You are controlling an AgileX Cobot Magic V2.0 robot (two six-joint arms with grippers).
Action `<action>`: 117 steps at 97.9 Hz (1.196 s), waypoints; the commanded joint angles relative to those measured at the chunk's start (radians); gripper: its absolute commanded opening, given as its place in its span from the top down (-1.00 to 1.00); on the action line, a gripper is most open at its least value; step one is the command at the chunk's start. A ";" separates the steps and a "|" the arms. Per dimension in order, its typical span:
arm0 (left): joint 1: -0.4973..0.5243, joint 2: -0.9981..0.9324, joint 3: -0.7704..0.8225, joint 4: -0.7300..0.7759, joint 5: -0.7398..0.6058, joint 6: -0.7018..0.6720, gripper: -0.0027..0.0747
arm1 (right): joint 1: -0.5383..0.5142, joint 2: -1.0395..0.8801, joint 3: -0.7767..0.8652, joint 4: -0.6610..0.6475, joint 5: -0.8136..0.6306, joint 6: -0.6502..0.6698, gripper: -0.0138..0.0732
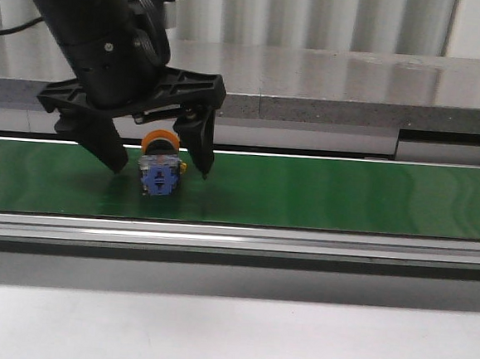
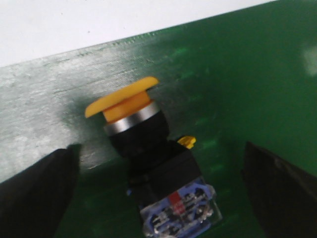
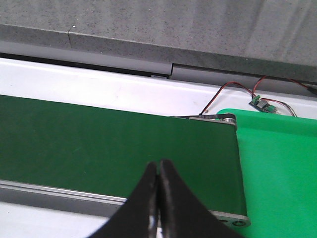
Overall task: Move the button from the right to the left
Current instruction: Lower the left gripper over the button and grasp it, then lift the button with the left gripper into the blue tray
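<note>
The button (image 1: 159, 166) is sitting on the green belt (image 1: 322, 193), toward its left part, lying tipped so that its cap is pointing away toward the far edge and its contact body is facing the near side. Its cap is a round, mushroom-shaped disc of matte yellow-orange plastic; under it a thin bright metal ring is catching the light, then a dark, smooth collar is leading into a blocky black housing. The near end is showing blue and clear plastic with a small red mark in the middle, and a tiny yellow tab is sticking out at one side.

The left gripper (image 1: 163, 163) is hanging over the button with its black, tapering fingers spread wide, one on either side, and neither is touching it. In the left wrist view the button (image 2: 148, 153) is lying between the two dark fingers (image 2: 280, 191) with green showing on both sides.

The right gripper (image 3: 158, 198) is showing its curved black fingers pressed together, holding nothing, above the end of the belt (image 3: 99, 148), where a lighter green sheet (image 3: 282, 168) is lying beside it. A small circuit board (image 3: 261, 104) with red and black wires is resting on the white ledge beyond. The belt is looking smooth with a faint sheen, framed by pale metal rails.
</note>
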 commanded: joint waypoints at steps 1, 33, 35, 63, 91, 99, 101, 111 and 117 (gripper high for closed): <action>-0.006 -0.030 -0.032 -0.005 -0.024 -0.008 -0.68 | 0.002 0.000 -0.023 0.024 -0.066 -0.010 0.84; 0.112 -0.243 -0.018 0.320 0.207 -0.034 0.98 | 0.002 0.000 -0.023 0.024 -0.064 -0.010 0.84; 0.128 -0.263 -0.012 0.332 0.207 -0.034 0.98 | 0.002 0.000 -0.023 0.024 -0.064 -0.010 0.84; 0.442 -0.448 0.171 0.482 0.157 -0.032 0.98 | 0.002 0.000 -0.023 0.024 -0.064 -0.010 0.84; 0.764 -0.374 0.220 0.396 -0.040 -0.024 0.98 | 0.002 0.000 -0.023 0.024 -0.064 -0.010 0.84; 0.811 -0.323 0.204 0.396 -0.063 -0.024 0.98 | 0.002 0.000 -0.023 0.024 -0.064 -0.010 0.84; 0.820 -0.307 0.198 0.396 -0.063 -0.024 0.98 | 0.002 0.000 -0.023 0.024 -0.064 -0.010 0.84; 0.853 -0.233 0.166 0.371 -0.063 -0.024 0.98 | 0.002 0.000 -0.023 0.024 -0.064 -0.010 0.84; 0.868 -0.187 0.138 0.336 -0.059 -0.020 0.98 | 0.002 0.000 -0.023 0.024 -0.064 -0.010 0.84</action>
